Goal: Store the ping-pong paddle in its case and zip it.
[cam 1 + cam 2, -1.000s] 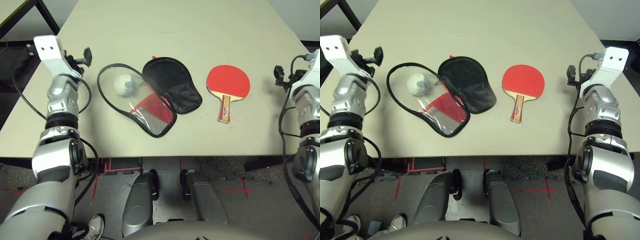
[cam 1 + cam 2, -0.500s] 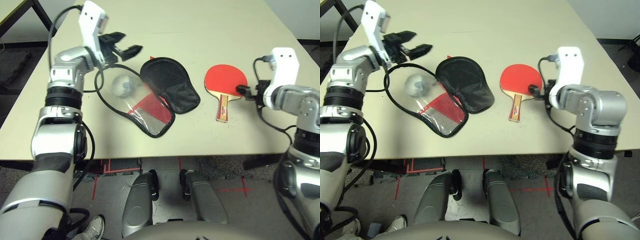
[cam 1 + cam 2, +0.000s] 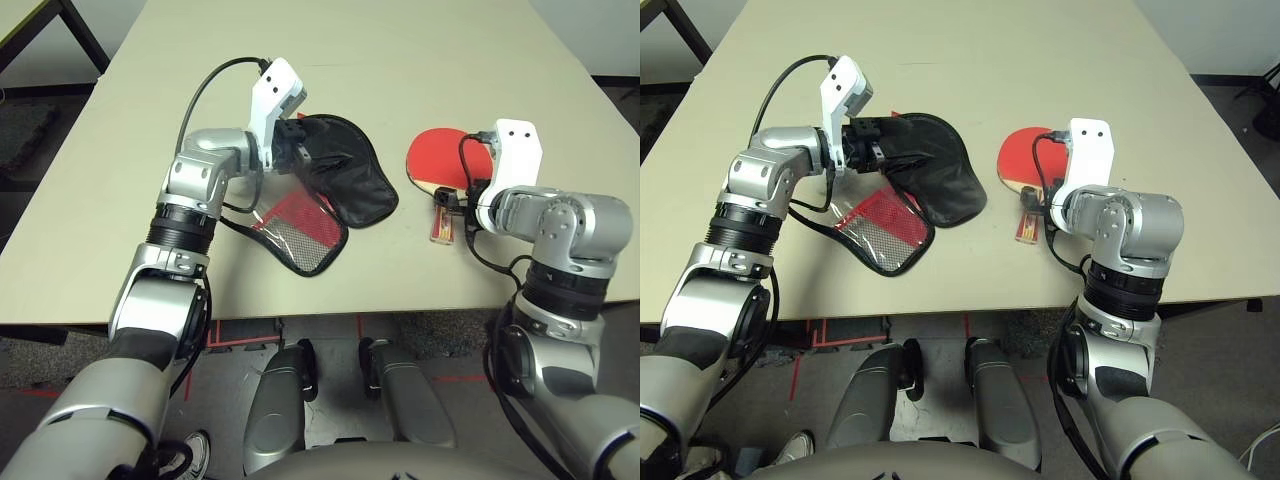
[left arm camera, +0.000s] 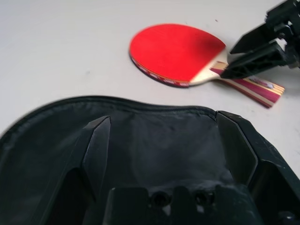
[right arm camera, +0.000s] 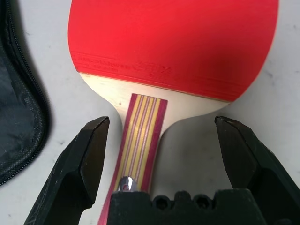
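Both forearms angle inward; left end effector (image 4: pixel 161 140) spread wide, nearly level; right end effector (image 5: pixel 166 150) spread wide, tilted downward.

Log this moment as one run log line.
right gripper: open astride handle of red wooden paddle | left gripper: open over open red-black fabric case

Red paddle (image 3: pixel 440 160) beside open case (image 3: pixel 340 180)

Beige table (image 3: pixel 400 60), dark floor with red tape marks (image 3: pixel 470 380) below its edge
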Motion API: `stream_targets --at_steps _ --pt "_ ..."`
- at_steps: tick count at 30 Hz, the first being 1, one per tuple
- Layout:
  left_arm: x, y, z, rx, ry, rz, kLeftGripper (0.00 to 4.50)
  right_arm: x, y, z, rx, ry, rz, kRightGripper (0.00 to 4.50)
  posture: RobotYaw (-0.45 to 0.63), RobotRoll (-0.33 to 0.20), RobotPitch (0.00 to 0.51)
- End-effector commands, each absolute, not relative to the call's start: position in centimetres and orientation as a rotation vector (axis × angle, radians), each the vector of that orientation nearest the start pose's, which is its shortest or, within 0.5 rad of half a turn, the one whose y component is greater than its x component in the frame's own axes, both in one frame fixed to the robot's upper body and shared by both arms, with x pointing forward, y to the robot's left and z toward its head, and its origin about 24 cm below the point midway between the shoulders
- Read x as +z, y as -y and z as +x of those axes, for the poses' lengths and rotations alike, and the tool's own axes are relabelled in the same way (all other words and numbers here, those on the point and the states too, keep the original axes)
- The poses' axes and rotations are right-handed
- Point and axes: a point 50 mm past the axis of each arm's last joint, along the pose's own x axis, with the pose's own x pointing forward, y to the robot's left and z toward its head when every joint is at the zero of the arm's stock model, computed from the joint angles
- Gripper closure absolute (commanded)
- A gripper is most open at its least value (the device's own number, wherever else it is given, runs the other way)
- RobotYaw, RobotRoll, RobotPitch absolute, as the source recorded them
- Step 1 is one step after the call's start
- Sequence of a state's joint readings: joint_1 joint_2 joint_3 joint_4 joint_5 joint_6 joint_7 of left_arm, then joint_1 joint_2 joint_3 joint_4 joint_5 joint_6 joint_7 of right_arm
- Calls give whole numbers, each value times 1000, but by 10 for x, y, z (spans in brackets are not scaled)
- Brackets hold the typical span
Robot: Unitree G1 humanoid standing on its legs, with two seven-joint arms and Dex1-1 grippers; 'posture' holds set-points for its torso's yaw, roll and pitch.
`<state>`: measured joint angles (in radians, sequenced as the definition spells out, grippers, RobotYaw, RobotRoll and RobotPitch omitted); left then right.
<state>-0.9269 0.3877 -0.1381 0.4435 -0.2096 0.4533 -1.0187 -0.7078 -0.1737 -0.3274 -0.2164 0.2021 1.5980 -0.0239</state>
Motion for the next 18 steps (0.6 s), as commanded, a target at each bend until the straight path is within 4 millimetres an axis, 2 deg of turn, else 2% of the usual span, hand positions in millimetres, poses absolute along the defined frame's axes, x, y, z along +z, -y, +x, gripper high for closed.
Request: stream_targets --at_steps 1,10,13,18 --pt "185 -112 359 -1147 -165 269 0 153 177 309 6 -693 126 25 -3 0 228" --pt "184 -106 350 -1201 -189 275 0 141 174 307 -12 -740 121 25 6 0 231" --pt "184 -106 350 -1200 -189 275 0 138 174 307 -28 -752 129 869 6 0 231" --pt "185 -107 350 -1196 -188 277 0 138 175 308 -44 -755 137 2622 7 0 228"
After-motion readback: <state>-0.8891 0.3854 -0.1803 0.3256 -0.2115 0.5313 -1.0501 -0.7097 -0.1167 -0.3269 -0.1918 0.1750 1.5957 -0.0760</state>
